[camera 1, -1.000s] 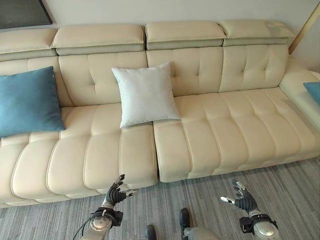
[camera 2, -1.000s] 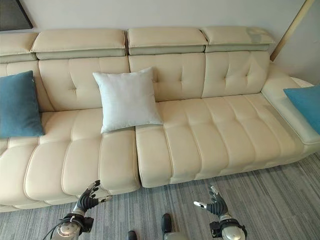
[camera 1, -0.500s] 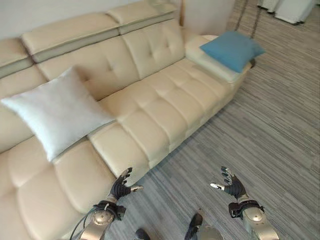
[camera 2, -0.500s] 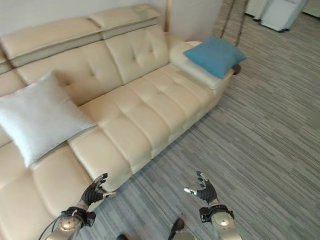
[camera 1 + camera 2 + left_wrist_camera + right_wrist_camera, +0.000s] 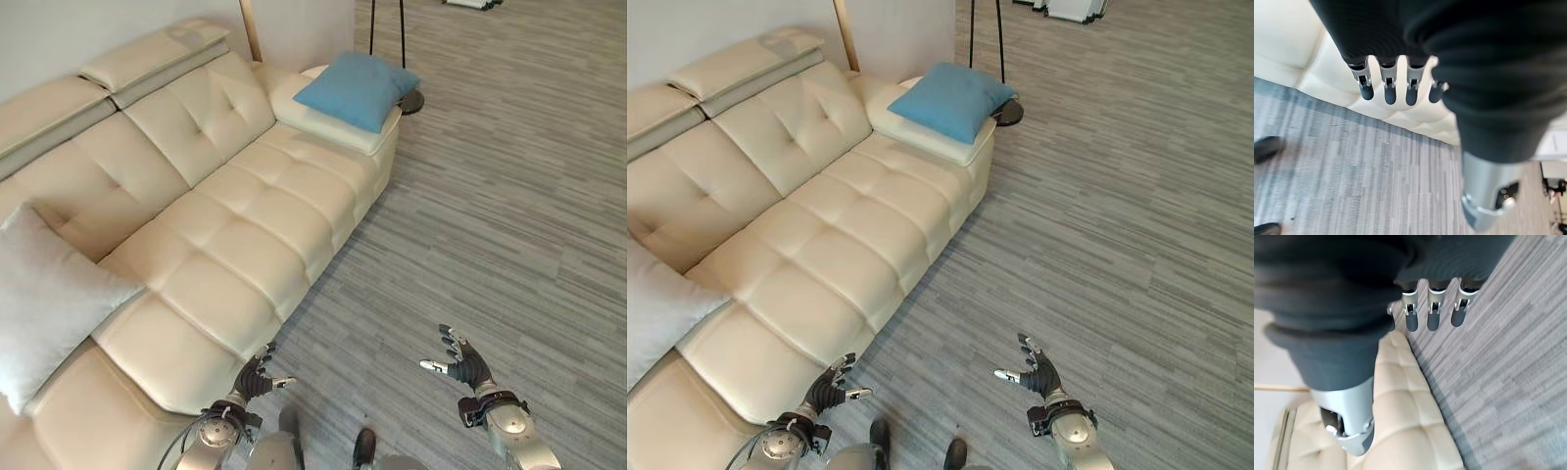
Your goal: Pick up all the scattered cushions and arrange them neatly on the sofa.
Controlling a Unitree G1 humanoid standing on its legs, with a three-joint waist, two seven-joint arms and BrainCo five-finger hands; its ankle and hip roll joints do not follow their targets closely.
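While both hands hang relaxed and empty, I count two cushions on the sofa (image 5: 245, 235): blue cushion (image 5: 355, 90) at twelve o'clock of my right hand (image 5: 462, 366), white cushion (image 5: 44, 304) at nine o'clock of my left hand (image 5: 253, 377).

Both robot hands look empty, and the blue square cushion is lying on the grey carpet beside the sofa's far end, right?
Not quite. The blue square cushion lies on the cream leather sofa, on its far end, as the left eye view shows. The left robot hand and right robot hand are indeed empty.

Silver-grey arms end in a left hand (image 5: 257, 375) and right hand (image 5: 462, 364) (dark-tipped fingers, ribbed black covers).
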